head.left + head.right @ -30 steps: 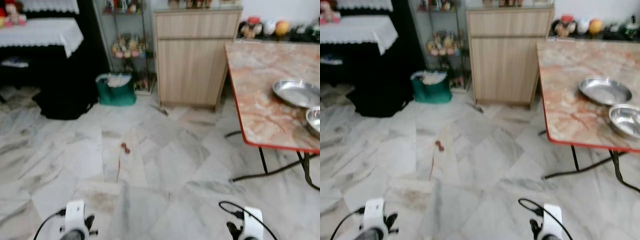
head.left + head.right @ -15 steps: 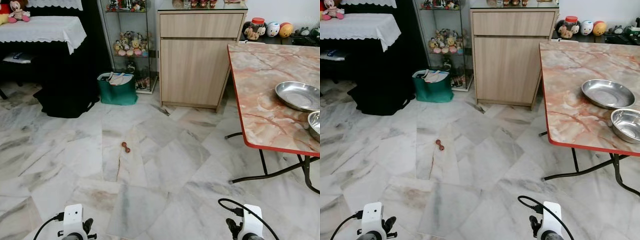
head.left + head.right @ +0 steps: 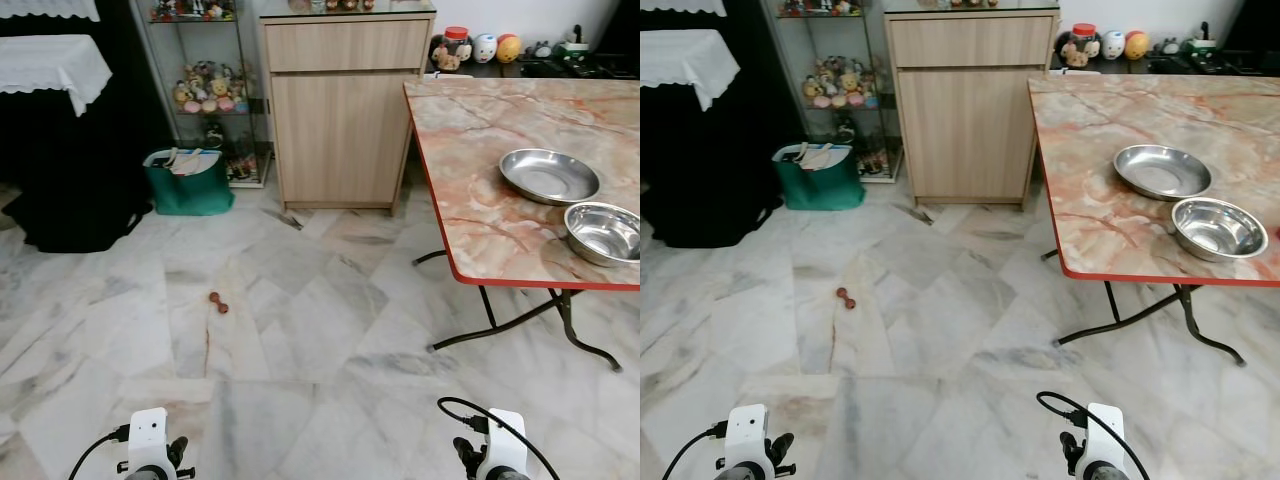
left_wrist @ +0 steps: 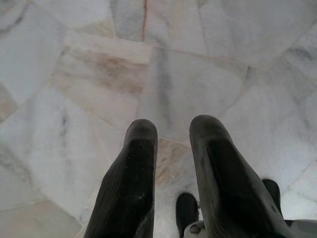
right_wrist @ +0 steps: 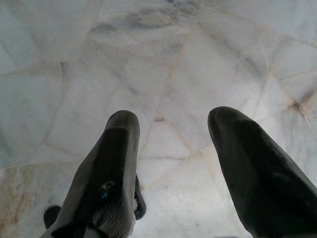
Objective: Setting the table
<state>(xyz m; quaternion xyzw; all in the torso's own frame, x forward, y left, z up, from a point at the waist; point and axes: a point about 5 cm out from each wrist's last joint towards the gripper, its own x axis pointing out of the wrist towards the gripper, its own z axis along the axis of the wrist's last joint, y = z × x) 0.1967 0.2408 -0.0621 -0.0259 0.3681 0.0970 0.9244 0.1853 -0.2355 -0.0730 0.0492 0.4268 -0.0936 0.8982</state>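
Left end effector (image 4: 171,144): hangs idle over marble floor (image 3: 300,330), fingers slightly parted, holding nothing. Right end effector (image 5: 171,148): hangs low, fingers wide apart, holding nothing.
2 steel dishes on worktop (image 3: 470,180) near its front edge: plate (image 3: 549,175), bowl (image 3: 603,232) just beside it, closer to you.
Risks:
- Worktop corner and folding legs (image 3: 520,320) lie on your approach; clipping them could jolt dishes off.
- Small red object (image 3: 217,302) on floor: trip hazard.
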